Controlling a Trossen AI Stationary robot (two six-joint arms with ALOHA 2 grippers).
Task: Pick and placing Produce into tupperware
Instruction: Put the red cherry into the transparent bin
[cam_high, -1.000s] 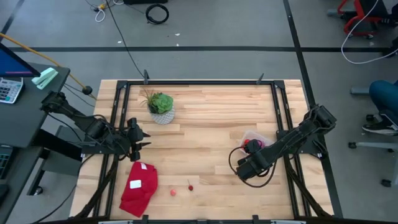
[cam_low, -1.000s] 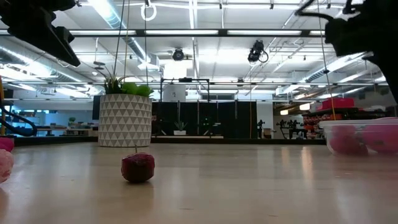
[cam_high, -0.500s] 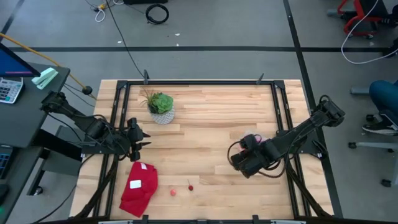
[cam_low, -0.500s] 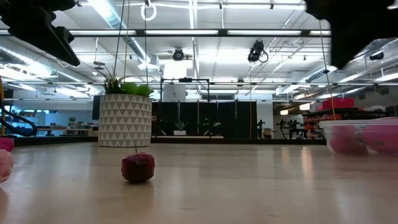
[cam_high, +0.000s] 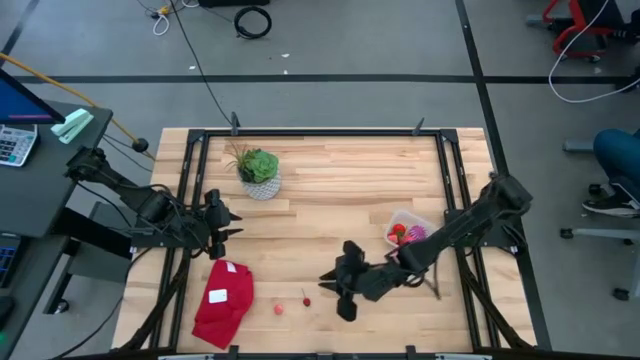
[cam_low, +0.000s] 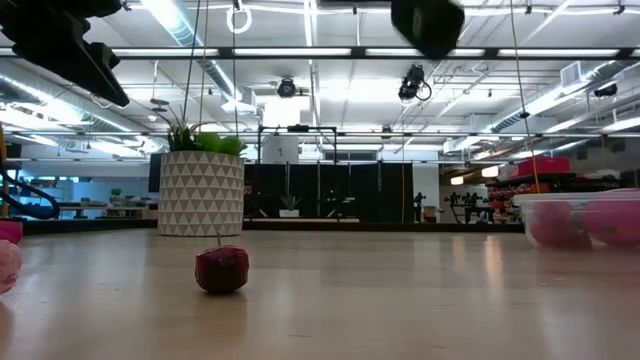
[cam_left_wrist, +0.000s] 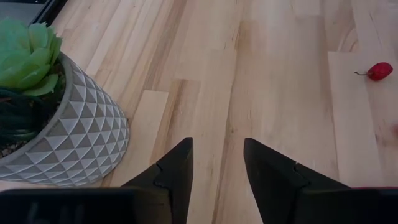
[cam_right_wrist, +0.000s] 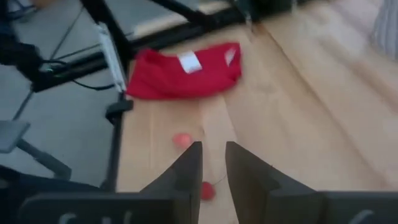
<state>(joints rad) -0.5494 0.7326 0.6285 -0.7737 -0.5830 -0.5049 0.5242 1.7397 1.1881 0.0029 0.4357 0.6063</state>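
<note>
Fingers (cam_right_wrist: 212, 163) of right gripper (cam_high: 338, 290) slightly parted, empty; only its wrist view shows both berries (cam_right_wrist: 181, 140).

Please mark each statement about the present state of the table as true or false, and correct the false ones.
1. The right gripper is above the tupperware. False: it is out over the table near the dark red cherry, away from the box.
2. The tupperware already holds produce. True.
3. The red cloth covers the pink fruit. False: the fruit lies bare beside the cloth.
4. The left gripper is open and empty. True.
5. The potted plant lies on its side. False: it stands upright.
</note>
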